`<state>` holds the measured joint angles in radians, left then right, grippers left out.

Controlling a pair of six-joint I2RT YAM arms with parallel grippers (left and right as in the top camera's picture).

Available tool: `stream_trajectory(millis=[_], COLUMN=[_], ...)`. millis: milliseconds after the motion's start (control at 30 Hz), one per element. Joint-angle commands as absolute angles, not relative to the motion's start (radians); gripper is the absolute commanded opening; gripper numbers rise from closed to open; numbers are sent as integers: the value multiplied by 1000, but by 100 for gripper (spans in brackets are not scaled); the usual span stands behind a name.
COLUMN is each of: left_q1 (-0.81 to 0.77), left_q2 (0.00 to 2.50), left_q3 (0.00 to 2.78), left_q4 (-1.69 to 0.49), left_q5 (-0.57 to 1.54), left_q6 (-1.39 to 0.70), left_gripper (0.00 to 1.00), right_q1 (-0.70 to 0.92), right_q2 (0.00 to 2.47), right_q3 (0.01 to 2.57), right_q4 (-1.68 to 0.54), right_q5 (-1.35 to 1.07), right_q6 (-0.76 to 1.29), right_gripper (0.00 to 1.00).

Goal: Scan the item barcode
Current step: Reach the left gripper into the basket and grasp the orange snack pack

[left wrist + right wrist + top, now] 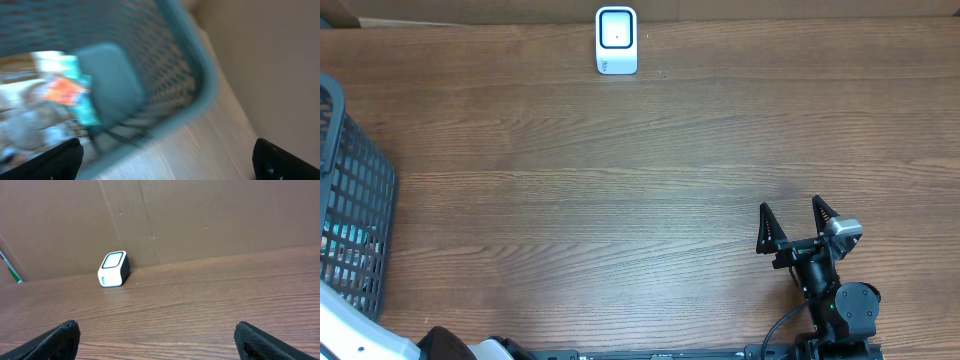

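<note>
Near the tabletop's front right corner, right gripper [790, 206] with jaws spread wide and nothing between them, fingers aimed toward the far edge. By the front left corner, left gripper [165, 162] likewise spread and empty, close to the rim of a dark mesh basket [202, 80] standing at the left edge; heavy blur in the left wrist view. Inside the basket, a teal packet [70, 95] with an orange patch, among pale shapes too smeared to name; impossible to tell where its barcode lies. Against the far edge, a little left of centre, a white scanner [616, 40] with a dark window, upright, well apart from both grippers and from the basket.
</note>
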<state>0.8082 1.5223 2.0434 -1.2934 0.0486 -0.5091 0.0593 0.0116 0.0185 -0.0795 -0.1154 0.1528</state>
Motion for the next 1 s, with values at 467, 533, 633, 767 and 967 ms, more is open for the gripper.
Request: stream_trajectory(millis=[467, 533, 633, 767, 967], left_q1=[920, 938, 966, 1009, 1057], left_q2=[1836, 1858, 1878, 1888, 1921], left_q3=[1978, 1951, 1919, 1866, 1835], left_q4=[-1227, -1204, -1172, -1115, -1036], left_q5=[-93, -97, -99, -101, -103], left_q6=[-255, -222, -187, -133, -107], left_gripper=[81, 80, 81, 82, 84], right_q1=[55, 55, 55, 55, 55], right_q2=[3, 3, 3, 3, 3], right_q3=[8, 8, 8, 8, 8], right_q4=[-75, -74, -74, -74, -75], right_q5=[-106, -106, -106, -106, -106], right_q6=[148, 148, 148, 148, 148], right_gripper=[100, 100, 100, 100, 100])
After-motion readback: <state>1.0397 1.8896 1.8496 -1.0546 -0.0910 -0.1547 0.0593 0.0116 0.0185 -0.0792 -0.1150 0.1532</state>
